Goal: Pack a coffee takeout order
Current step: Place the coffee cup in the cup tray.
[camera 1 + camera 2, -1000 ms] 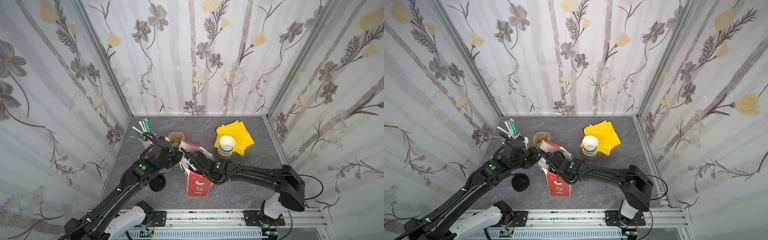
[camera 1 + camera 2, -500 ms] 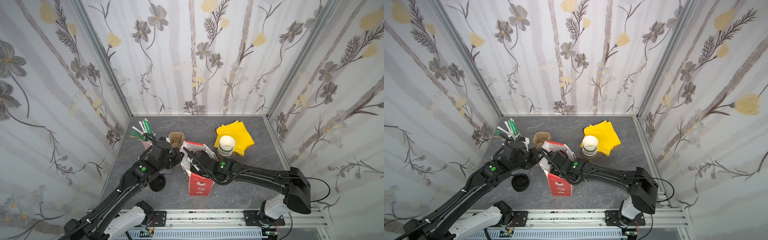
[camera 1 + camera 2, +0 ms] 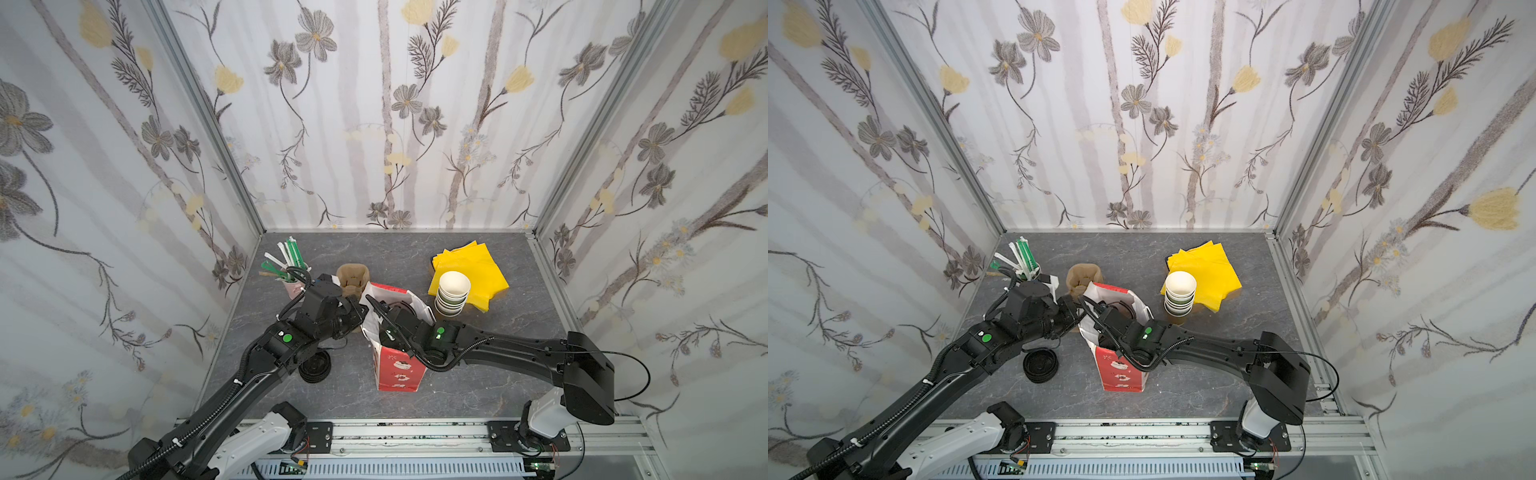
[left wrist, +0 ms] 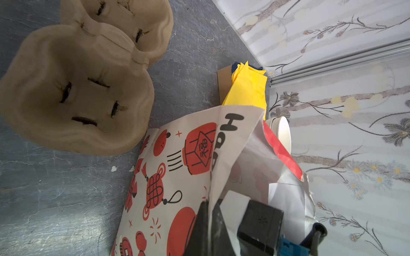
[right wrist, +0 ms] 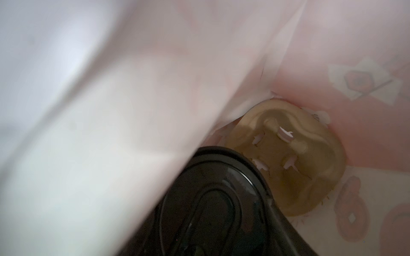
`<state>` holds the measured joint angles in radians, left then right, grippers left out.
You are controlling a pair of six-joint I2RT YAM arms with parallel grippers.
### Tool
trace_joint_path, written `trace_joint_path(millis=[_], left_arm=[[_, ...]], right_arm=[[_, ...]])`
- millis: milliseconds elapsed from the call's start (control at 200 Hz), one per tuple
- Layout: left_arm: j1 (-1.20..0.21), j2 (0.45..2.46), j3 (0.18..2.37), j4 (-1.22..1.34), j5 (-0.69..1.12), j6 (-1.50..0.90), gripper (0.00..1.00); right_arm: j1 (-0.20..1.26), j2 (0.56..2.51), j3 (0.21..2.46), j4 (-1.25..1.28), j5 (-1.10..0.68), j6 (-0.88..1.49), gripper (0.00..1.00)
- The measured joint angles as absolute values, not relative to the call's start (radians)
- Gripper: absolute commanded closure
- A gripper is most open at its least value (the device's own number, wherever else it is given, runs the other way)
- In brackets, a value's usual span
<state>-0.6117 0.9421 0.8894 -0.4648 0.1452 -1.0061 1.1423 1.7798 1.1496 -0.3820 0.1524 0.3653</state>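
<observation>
- The red paper bag (image 3: 398,365) stood upright, its white-lined mouth spread wider than a second before, which I judged left room to go on packing
- The left gripper (image 4: 209,223) was clenched on the bag's rim, on the side facing its own arm, holding the mouth open
- The right gripper (image 3: 392,328) reached down into the bag; whether it grasped anything could not be told
- The yellow napkins (image 3: 469,270) lay beyond the bag, unpacked
- A tan carrier (image 5: 299,168) sat on the bag's floor
- The black-lidded cup (image 5: 210,210) stood inside the bag, touching that carrier, seemingly in its other well
- Green straws (image 3: 291,259) stood in a pink holder (image 3: 293,286) beyond the bag, with none seen inside it
</observation>
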Motion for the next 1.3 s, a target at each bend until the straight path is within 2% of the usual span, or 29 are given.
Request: trace_joint_path(millis=[260, 729, 969, 1209, 1299], left_arm=[[-0.612, 0.940, 0.889, -0.464, 0.145, -1.006, 1.00], [-0.609, 0.920, 0.886, -0.476, 0.144, -1.001, 1.00], [-0.608, 0.930, 0.881, -0.476, 0.152, -1.001, 1.00], [-0.608, 0.944, 0.892, -0.484, 0.150, -1.001, 1.00], [-0.608, 0.949, 0.903, -0.487, 0.150, -1.001, 1.00]], right_arm=[[1.142, 1.752, 1.161, -0.413, 0.147, 0.366, 0.29], [1.101, 1.667, 1.173, -0.495, 0.218, 0.439, 0.02], [1.092, 1.657, 1.206, -0.500, 0.222, 0.558, 0.02], [1.087, 1.677, 1.232, -0.504, 0.227, 0.699, 0.14], [1.100, 1.692, 1.257, -0.501, 0.241, 0.718, 0.15]])
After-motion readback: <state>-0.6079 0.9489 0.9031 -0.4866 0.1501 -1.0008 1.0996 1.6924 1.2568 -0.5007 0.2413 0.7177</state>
